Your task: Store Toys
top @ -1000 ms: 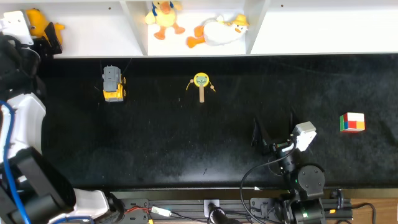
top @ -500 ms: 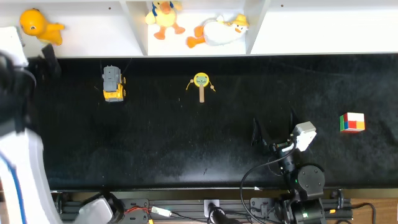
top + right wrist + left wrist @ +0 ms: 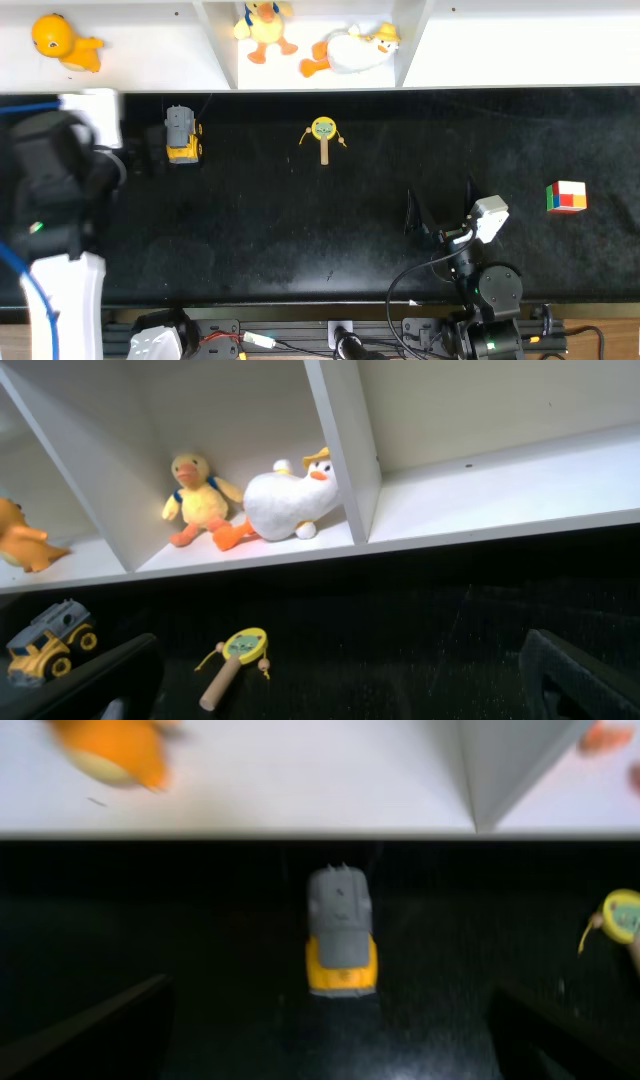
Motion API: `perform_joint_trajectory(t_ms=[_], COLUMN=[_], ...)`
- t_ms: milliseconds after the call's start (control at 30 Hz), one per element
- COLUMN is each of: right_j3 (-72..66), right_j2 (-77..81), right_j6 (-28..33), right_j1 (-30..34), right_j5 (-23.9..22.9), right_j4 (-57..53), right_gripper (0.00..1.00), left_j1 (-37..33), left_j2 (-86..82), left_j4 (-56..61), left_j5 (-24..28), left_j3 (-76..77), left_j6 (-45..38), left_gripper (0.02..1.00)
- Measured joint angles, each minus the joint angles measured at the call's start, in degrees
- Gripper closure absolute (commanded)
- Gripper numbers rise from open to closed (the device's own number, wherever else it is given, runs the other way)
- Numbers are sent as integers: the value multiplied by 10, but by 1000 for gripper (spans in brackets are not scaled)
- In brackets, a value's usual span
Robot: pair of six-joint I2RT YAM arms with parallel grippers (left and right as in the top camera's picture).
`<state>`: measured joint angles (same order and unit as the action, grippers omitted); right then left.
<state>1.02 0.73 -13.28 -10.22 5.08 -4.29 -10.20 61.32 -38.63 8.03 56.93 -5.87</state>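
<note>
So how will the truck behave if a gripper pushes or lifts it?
The truck stands on its wheels on the mat, so it would likely roll if nudged along its length. It looks like hard plastic, so it is probably stiff and light. Its narrow body should suit a grasp across the sides.

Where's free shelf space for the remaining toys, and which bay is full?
Right bay is bare. Left bay has room between the orange duck and the divider. Middle bay is crowded by the yellow duck and white goose.
</note>
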Motion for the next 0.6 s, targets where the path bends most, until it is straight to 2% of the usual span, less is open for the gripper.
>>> perform_joint_trajectory(t_ms=[133, 600], right_j3=[0, 0], right_j2=[0, 0], right_j6=[0, 0], right_j1=[0, 0], right_j5=[0, 0], right_j4=[0, 0], right_gripper=[5, 5], left_j1=[29, 38], left_j2=[55, 268], left_j4=[26, 119], left_j5=[-10, -17], left_j3=[-20, -22], left_j6=[5, 17], left_gripper=[20, 20])
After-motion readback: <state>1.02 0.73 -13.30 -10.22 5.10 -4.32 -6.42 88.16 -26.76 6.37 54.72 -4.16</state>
